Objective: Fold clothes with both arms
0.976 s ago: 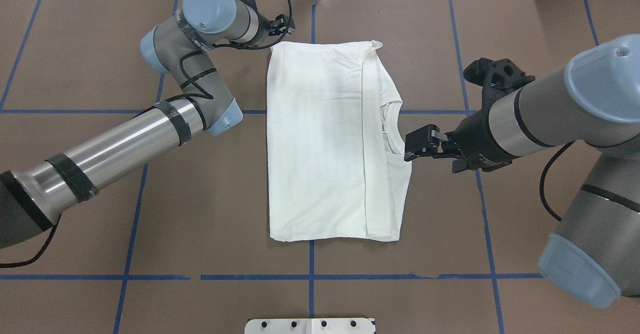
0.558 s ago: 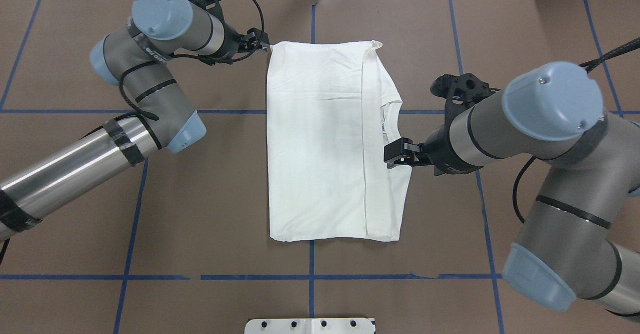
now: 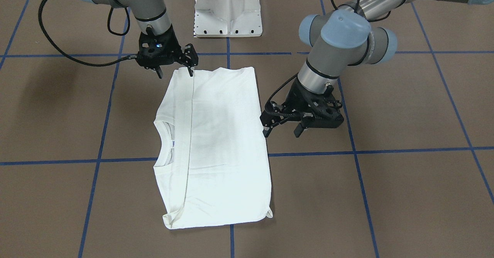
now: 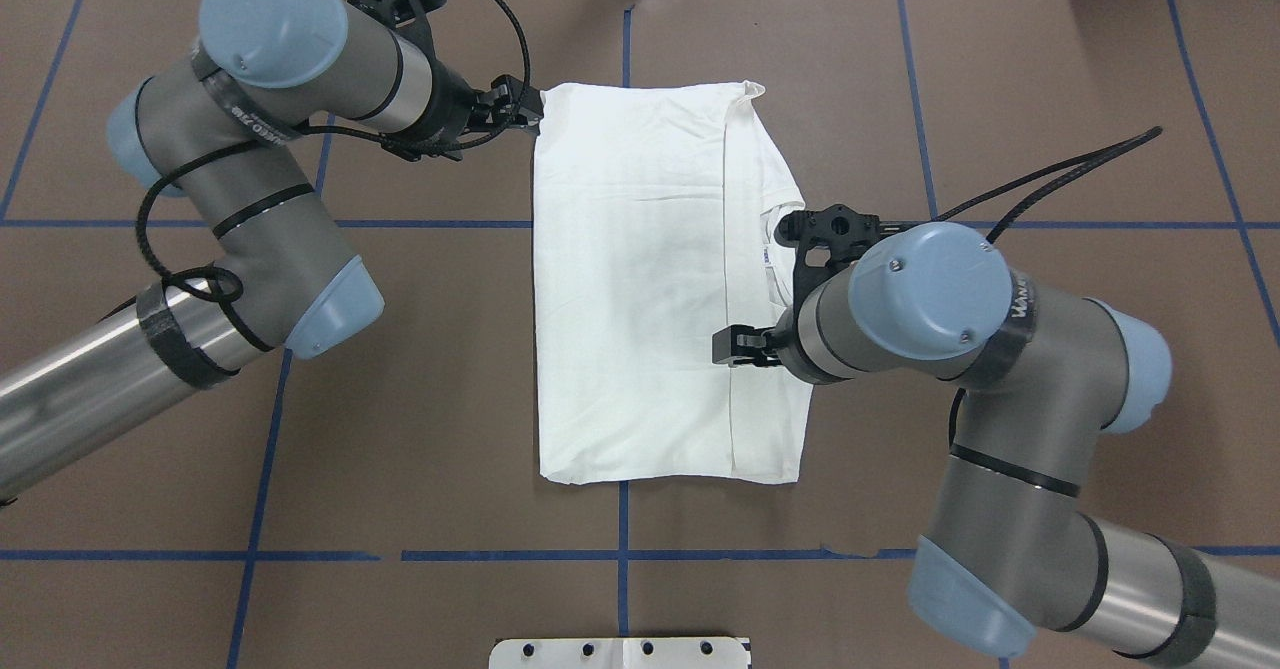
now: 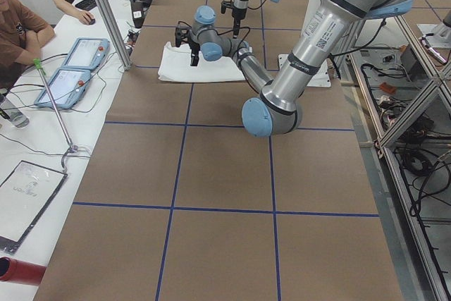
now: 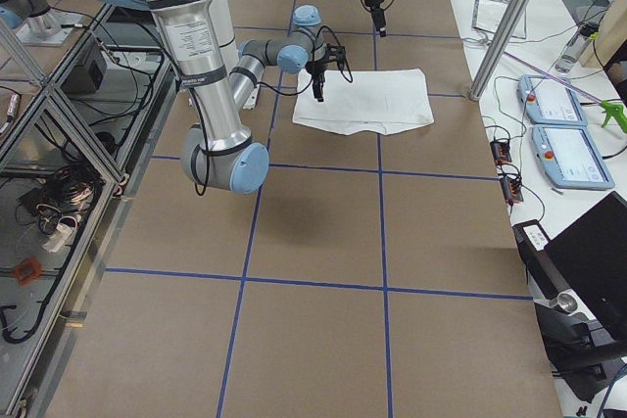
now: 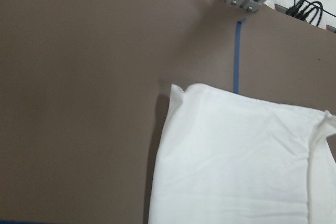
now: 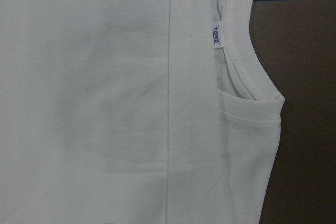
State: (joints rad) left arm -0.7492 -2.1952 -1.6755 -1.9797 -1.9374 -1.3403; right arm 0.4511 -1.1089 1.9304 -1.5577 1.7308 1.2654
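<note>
T-shirt [image 4: 640, 279] folded; small neck label [image 8: 216, 35], blue print unreadable.

My table [image 4: 400, 399]: flat brown top, blue tape lines [image 4: 622, 519] marking a grid. One white T-shirt [image 4: 640, 289] lies flat mid-table, folded to a rectangle with its long side running near-far. It straddles the centre tape crossing. Its collar [image 8: 239, 51] is on the right edge, with a small label [image 8: 217, 35] just inside. A folded flap edge runs near-far, right of the shirt's middle. The white pedestal [image 3: 227, 11] of my base stands at the near edge, apart from the shirt.
</note>
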